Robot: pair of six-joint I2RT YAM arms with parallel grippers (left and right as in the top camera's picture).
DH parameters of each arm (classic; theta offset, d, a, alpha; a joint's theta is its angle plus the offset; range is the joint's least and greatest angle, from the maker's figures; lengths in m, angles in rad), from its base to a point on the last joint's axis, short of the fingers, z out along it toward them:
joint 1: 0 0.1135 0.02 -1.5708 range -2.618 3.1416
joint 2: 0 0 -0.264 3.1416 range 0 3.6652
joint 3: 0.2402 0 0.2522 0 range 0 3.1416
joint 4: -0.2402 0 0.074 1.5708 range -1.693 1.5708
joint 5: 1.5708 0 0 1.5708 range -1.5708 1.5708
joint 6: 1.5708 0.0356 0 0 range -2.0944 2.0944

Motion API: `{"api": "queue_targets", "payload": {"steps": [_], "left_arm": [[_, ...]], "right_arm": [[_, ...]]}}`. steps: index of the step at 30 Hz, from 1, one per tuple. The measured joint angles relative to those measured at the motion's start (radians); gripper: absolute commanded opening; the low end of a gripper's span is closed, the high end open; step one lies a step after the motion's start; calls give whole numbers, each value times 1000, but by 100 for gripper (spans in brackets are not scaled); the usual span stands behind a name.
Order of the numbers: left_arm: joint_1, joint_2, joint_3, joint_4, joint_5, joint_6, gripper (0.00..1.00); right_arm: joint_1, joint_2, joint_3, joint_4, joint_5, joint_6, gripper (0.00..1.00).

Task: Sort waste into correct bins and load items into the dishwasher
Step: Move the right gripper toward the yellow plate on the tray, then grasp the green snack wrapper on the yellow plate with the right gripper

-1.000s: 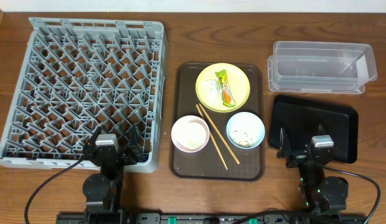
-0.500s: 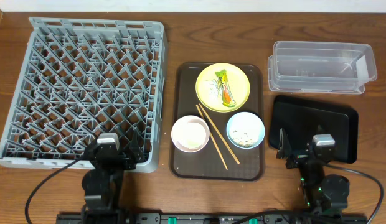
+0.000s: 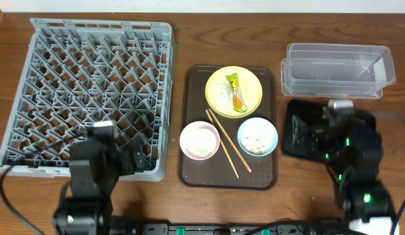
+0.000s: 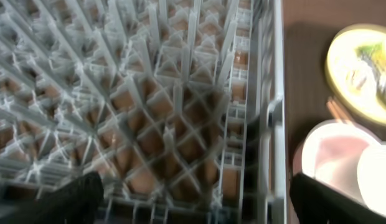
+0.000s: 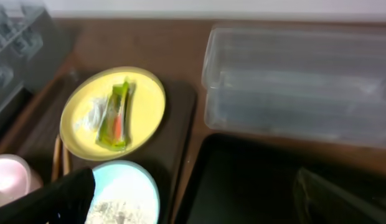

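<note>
The grey dish rack [image 3: 91, 91] stands at the left. On the brown serving tray [image 3: 271, 176] are a yellow plate [image 3: 251, 91] holding the green-yellow wrapper [image 3: 234, 91] and white tissue [image 3: 220, 92], a white bowl [image 3: 200, 140], two chopsticks [image 3: 227, 143], and a light-blue bowl [image 3: 257, 130] with crumbs [image 3: 256, 142]. I cannot make out a separate small cup. My left gripper [image 4: 199, 205] is open and empty above the rack's front right corner. My right gripper [image 5: 199, 199] is open and empty above the black tray's [image 3: 310, 108] left part, beside the light-blue bowl [image 5: 127, 186].
The clear tub [image 3: 336, 70] sits at the back right, behind the black tray, and also shows in the right wrist view [image 5: 299, 81]. The rack's right wall [image 4: 277, 124] lies close to the serving tray and white bowl [image 4: 336, 155].
The right arm has lifted and reached forward. The left gripper now hangs over the rack's front corner. The right gripper has moved up over the black tray.
</note>
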Motion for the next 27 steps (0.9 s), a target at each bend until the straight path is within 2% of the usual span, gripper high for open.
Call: {"api": "queue_targets", "payload": {"steps": [5, 9, 16, 27], "left_arm": [[0, 134, 126, -130, 0, -2, 97], [0, 169, 146, -145, 0, -2, 97], [0, 170, 146, -147, 0, -2, 97], [0, 170, 148, -150, 3, -2, 97]], "right_arm": [[0, 264, 265, -231, -25, 3, 99], [0, 378, 368, -230, -71, 3, 99], [32, 460, 385, -108, -178, -2, 99], [246, 730, 703, -251, -60, -4, 99]]}}
